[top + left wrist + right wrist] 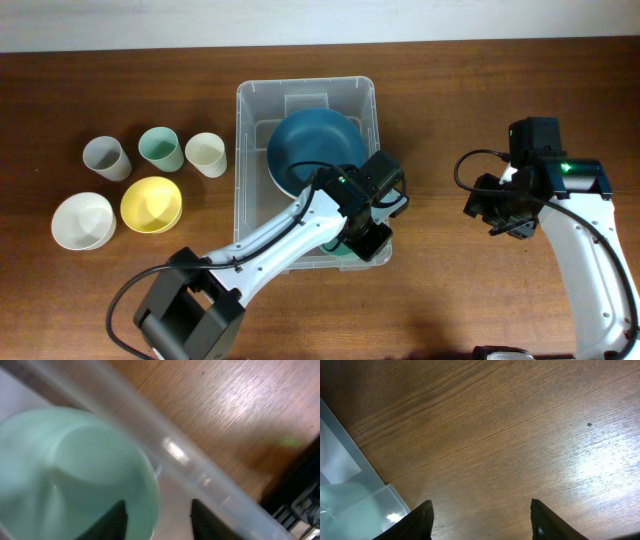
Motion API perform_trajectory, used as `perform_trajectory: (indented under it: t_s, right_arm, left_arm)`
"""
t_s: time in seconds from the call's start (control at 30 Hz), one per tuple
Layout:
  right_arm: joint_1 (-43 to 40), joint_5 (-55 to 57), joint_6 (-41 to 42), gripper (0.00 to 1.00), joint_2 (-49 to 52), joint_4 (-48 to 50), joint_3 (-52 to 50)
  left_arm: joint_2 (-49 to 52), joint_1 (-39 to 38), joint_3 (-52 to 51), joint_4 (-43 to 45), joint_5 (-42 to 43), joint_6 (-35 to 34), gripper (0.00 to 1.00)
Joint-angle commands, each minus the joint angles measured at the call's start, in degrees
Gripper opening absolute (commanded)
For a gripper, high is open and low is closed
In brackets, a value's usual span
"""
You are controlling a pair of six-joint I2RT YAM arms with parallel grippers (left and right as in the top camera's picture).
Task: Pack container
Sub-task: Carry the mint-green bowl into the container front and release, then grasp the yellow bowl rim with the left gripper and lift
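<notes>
Overhead shows you the clear container (pixel 305 110) in the middle of the counter (pixel 450 90), with a dark teal bowl (pixel 312 148) lying in its far half. Your left arm (pixel 285 235) reaches down into the bin's near right corner.

Left wrist view puts a mint-green bowl (pixel 65 475) inside the container, close against the see-through wall. Your left claw (pixel 159 506) is spread. One finger sits inside the bowl and one outside, with the bowl's rim between them and a gap on the outer side, so nothing is pinched.

Your right claw (pixel 481 507) hangs over bare wood to the right of the container, with its fingers wide apart. A corner of the bin shows at the left edge of that wrist view.

Left of the container, a grey cup (pixel 106 158), a green cup (pixel 160 149) and a cream cup (pixel 206 154) stand in a row. A white bowl (pixel 83 220) and a yellow bowl (pixel 151 204) sit side by side toward the near edge.
</notes>
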Motion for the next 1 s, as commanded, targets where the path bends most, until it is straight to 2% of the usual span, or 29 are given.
perform_trajectory:
  t_s: [0.0,0.07,0.27,0.47,0.5,0.53,0.63,0.7,0.8,0.83,0.97]
  right_arm:
    - [-0.26,0.11,-1.01,0.58,-0.44,-0.04,-0.02]
    - [-0.26,0.13,-1.01,0.58,-0.44,-0.02,-0.02]
    - [-0.26,0.13,-1.03,0.58,-0.44,-0.02,-0.02]
    - [-0.26,0.13,-1.49,0.58,-0.44,-0.02,0.00]
    - [-0.26,0.11,-1.49,0.58,-0.44,-0.02,-0.02]
    - [-0.26,0.11,-1.49,0.58,-0.44,-0.02,-0.02]
    - [-0.26,0.09,-1.44,0.58,-0.44,-0.04,-0.02]
    - [-0.26,0.09,-1.44,0.58,-0.44,-0.04,-0.02]
    - [-0.26,0.09,-1.44,0.58,-0.44,-0.02,-0.02]
    - [-0.26,0.09,-1.44,0.58,-0.44,-0.02,-0.02]
    - [-0.26,0.09,-1.44,0.58,-0.44,-0.07,-0.02]
  left_arm:
    - [-0.66,1.14,3.98,-3.19,-2.95,0.70,0.55]
    - [-1.36,1.97,6.86,-6.10,-5.60,0.70,0.56]
    - [-7.06,8.90,20.48,-19.65,-21.92,0.22,0.56]
    - [-15.82,26.88,23.06,-21.90,-23.58,-3.28,0.57]
    - [-16.44,32.65,23.02,-22.82,-23.61,-3.43,0.57]
    - [-16.44,35.32,22.82,-23.17,-23.56,-3.41,0.57]
    - [-16.06,44.39,17.79,-21.46,-23.10,-3.13,0.58]
    - [-15.67,47.04,12.94,-18.84,-22.23,-3.10,0.59]
    - [-15.06,48.61,4.22,-12.48,-19.89,-1.84,0.61]
    - [-14.58,48.61,-1.55,-8.02,-20.00,-1.81,0.63]
    - [-12.63,48.61,-11.52,1.64,-20.17,-1.64,0.70]
